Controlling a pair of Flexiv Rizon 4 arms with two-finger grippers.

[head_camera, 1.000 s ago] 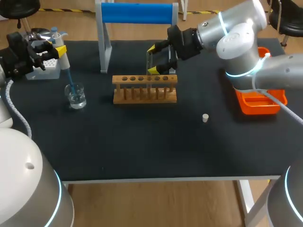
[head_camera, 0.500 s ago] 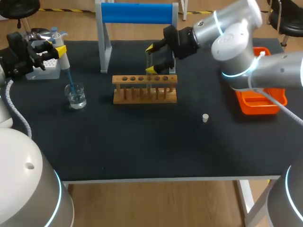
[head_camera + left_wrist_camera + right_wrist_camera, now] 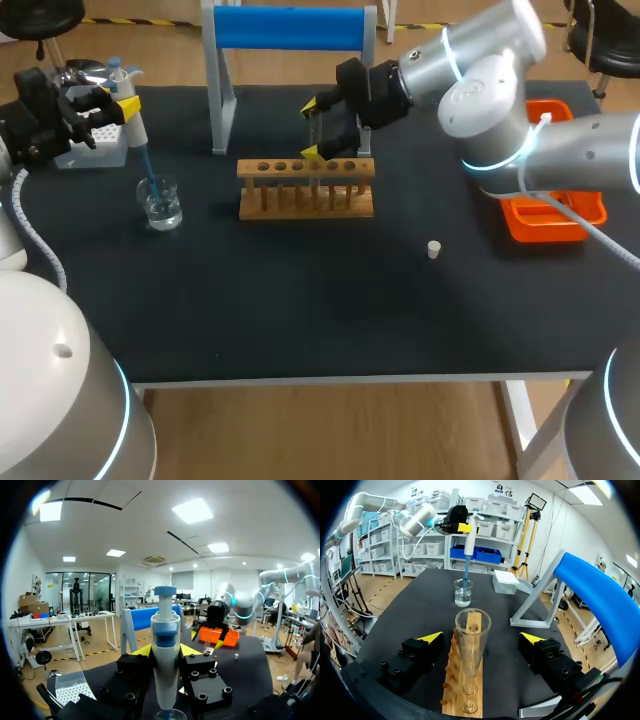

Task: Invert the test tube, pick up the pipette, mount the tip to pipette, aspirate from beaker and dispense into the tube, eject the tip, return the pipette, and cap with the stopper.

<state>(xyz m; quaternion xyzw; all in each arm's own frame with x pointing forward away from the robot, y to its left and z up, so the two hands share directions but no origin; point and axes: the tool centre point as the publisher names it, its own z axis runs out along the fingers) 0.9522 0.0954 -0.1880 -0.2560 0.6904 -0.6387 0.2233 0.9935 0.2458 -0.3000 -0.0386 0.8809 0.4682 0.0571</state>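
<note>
My left gripper (image 3: pixel 112 105) is shut on the white and blue pipette (image 3: pixel 165 650), held upright at the table's far left. The pipette's blue tip (image 3: pixel 148 170) dips into the glass beaker (image 3: pixel 160 203) of clear liquid. A clear test tube (image 3: pixel 471 640) stands mouth up in the wooden rack (image 3: pixel 305 188). My right gripper (image 3: pixel 314 128) is open at the rack's back, one finger on each side of the tube and neither touching it (image 3: pixel 481 638). The small white stopper (image 3: pixel 433 249) lies on the mat right of the rack.
A white tip box (image 3: pixel 100 145) sits behind the beaker by my left arm. A blue-topped stand (image 3: pixel 290 28) rises at the back, just behind the rack. An orange tray (image 3: pixel 545 215) lies at the right edge under my right arm.
My right gripper has moved a little to the left along the back of the rack, staying open. The left arm and the pipette have kept still.
</note>
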